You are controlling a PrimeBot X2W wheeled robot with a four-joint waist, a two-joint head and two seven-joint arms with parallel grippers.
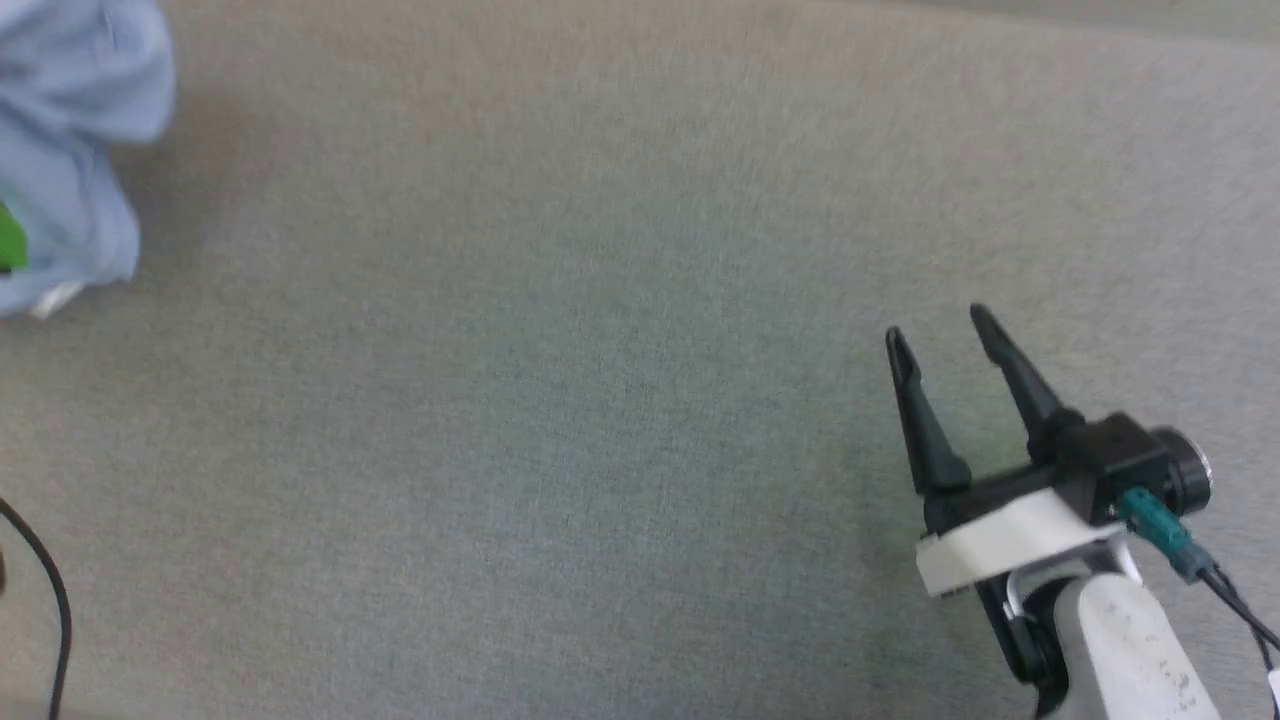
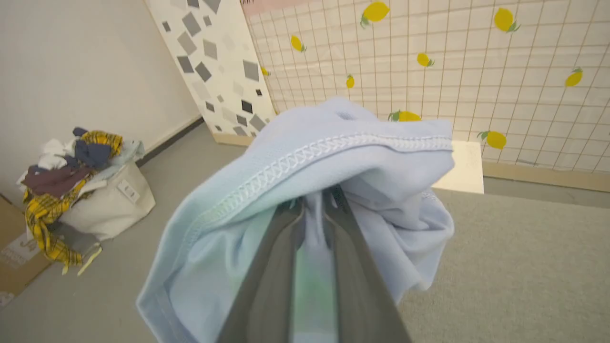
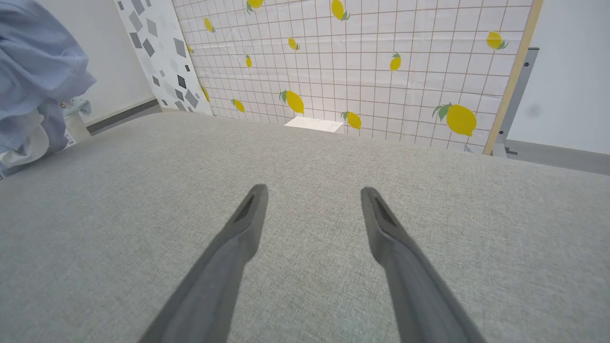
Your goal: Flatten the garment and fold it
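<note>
Garment [image 2: 310,157], a light blue soft jersey T-shirt, hangs bunched over the left gripper [image 2: 317,200], whose dark fingers pinch a fold, at the far left of the grey cloth surface [image 1: 600,400]; at lower right the right gripper [image 1: 936,324] hovers level, fingers spread wide, empty

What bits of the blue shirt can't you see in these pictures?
Head view: most of the shirt is cut off by the left edge, and blurred.
Left wrist view: the tips of the left fingers are buried in bunched cloth.
Right wrist view: shirt runs off the left edge.
</note>
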